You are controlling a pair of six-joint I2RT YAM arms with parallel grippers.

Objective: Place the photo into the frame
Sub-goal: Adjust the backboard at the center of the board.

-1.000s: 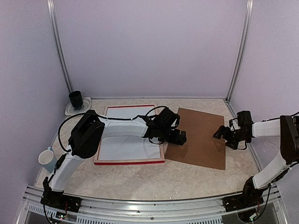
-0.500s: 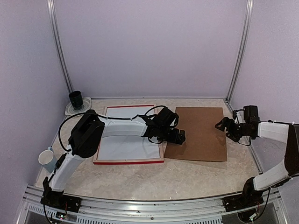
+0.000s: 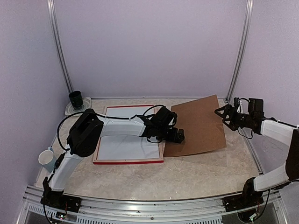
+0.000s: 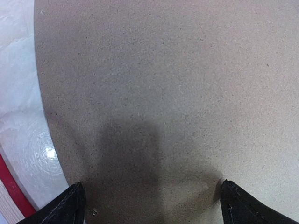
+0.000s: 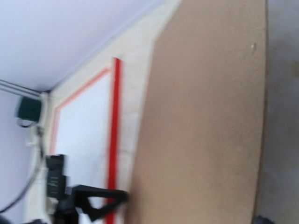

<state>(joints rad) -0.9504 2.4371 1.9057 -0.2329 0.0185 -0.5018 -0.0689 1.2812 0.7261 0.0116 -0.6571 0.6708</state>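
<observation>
The frame lies flat left of centre, thin red rim around a white inside; its red edge also shows in the left wrist view and the right wrist view. The photo, a plain brown board seen from the back, lies to the right of the frame, its right side tilted up off the table. My left gripper stands open over the board's left edge, jaws wide apart. My right gripper is open at the board's raised right edge; the board fills the middle of its view.
A dark cup stands on a white disc at the back left corner. A pale mug sits near the left wall. Metal posts and lilac walls close in the table on three sides.
The right gripper has moved back and up, and the brown board's right side has risen off the table and swung. The left arm has hardly moved.
</observation>
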